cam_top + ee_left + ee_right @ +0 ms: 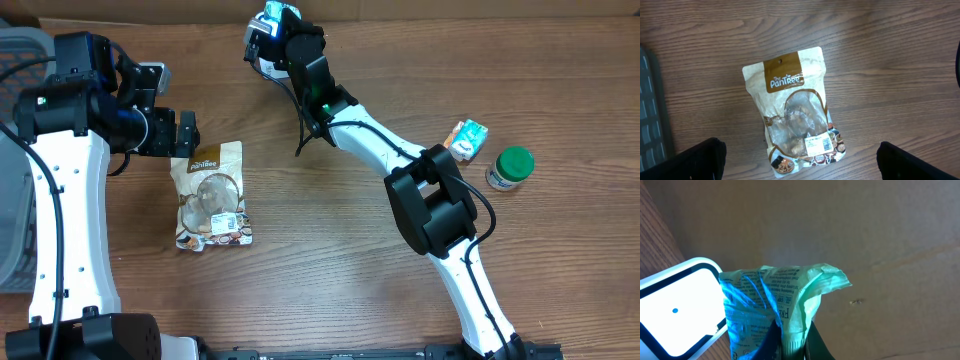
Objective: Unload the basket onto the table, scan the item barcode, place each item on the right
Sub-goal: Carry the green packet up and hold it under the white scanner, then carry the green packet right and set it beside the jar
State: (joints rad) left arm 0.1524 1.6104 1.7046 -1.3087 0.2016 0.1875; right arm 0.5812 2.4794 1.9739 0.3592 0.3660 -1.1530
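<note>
1. The right gripper (792,341) is pinching a crinkled green packet (782,300), its jaws closed tight on the packet's lower edge
2. The packet is hanging just beside the white scanner (677,307) at the far edge of the table (330,280), and is glowing cyan
3. The left gripper (800,147) is standing wide open, gripping nothing, and hovering over a brown snack bag (792,115) lying flat
4. A small green carton (467,138) and a green-lidded jar (510,167) are sitting near each other on the right side
</note>
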